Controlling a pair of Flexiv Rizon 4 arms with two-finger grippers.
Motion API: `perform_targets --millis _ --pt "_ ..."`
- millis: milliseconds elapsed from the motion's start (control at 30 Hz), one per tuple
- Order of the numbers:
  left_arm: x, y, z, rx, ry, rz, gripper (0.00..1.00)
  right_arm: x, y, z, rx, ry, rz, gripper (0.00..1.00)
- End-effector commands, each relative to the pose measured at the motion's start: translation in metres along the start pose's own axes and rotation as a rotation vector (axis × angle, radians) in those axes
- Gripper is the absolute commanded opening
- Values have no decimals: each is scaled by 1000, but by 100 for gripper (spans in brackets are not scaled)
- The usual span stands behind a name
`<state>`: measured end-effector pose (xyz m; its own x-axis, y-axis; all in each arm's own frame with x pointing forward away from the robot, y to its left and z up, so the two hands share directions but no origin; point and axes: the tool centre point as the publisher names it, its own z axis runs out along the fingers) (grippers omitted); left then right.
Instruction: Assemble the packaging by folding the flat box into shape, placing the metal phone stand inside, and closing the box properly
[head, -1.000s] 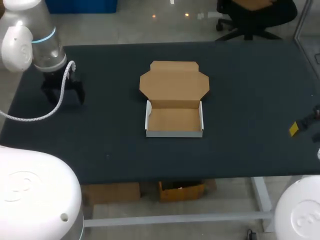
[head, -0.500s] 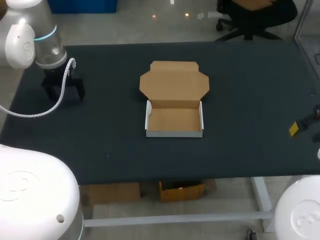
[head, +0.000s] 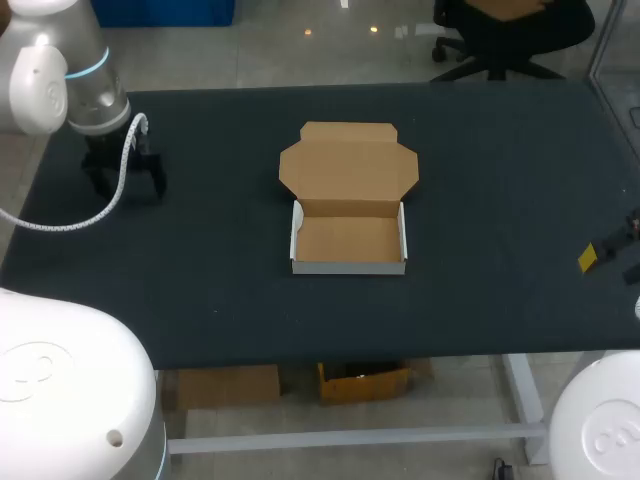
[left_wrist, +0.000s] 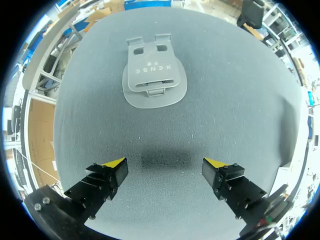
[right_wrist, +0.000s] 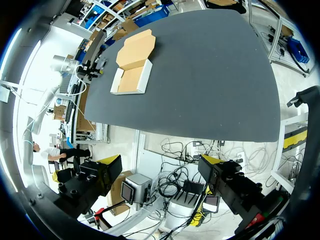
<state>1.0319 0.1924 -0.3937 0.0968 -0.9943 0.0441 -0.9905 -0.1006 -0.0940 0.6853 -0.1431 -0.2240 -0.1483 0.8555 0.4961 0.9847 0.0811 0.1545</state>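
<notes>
Left gripper (left_wrist: 165, 165) is hovering, spread wide, near left edge of table (head: 500, 150); phone stand (left_wrist: 154, 75) is lying flat just ahead. Open box (head: 348, 240) is sitting mid-table, well apart. Right gripper (right_wrist: 160, 162), also wide, is hanging at right edge.

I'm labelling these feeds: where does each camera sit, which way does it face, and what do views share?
Head view: fixed above and behind, looking down on the table and open box; left arm shows at left.
Left wrist view: on the left arm, looking down past the open left tool at the phone stand.
Right wrist view: on the right arm, looking past the open right tool across the table.
Shared: head and right wrist views both show box and left arm.
</notes>
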Motion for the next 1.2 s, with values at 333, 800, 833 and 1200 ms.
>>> perform_targets --millis 333,800,833,1200 --pt "0 -20 7 -25 7 -7 100 0 -1 -1 0 1 -1 100" --pt "-2 -37 8 -32 -9 -7 100 0 -1 -1 0 1 -1 100" --pt "-2 -38 8 -33 -10 -5 100 0 -1 -1 0 1 -1 100" --pt "-2 -38 7 -36 -8 4 100 0 -1 -1 0 1 -1 100"
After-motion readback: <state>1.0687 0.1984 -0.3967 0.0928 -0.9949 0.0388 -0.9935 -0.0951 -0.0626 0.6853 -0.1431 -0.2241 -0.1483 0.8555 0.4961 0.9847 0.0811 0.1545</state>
